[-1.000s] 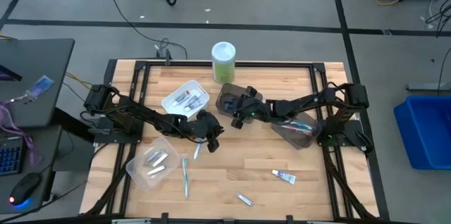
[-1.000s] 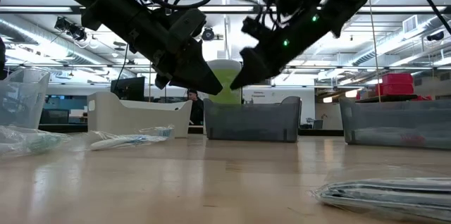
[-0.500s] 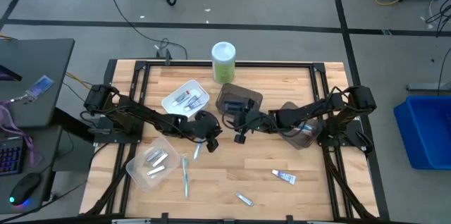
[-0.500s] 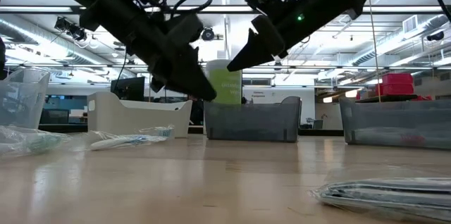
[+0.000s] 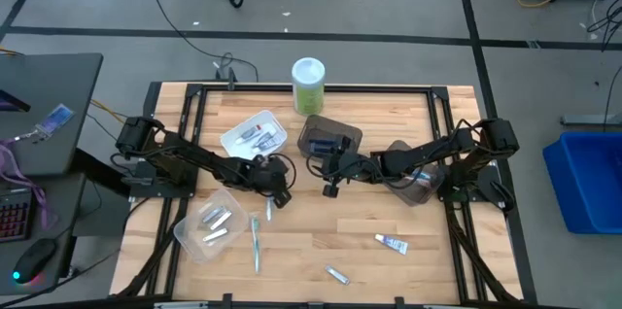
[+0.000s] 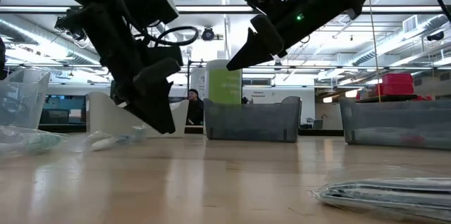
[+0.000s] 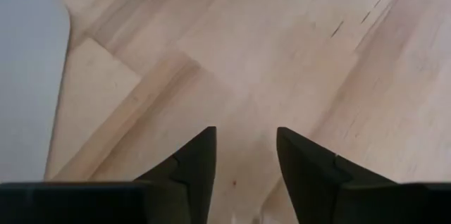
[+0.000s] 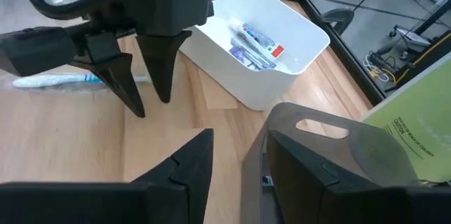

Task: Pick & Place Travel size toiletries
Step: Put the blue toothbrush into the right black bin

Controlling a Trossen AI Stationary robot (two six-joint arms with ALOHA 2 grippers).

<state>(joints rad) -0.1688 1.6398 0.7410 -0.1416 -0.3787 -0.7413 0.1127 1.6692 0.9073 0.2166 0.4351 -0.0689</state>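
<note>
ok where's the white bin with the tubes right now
In the high view the white bin sits on the table's left half toward the far edge, left of the green canister and just behind the left gripper.

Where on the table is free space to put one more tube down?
Bare wood lies between the toothbrush and the white tube, near the front edge. The middle is crowded: left gripper, right gripper, white bin and dark bin.
</note>
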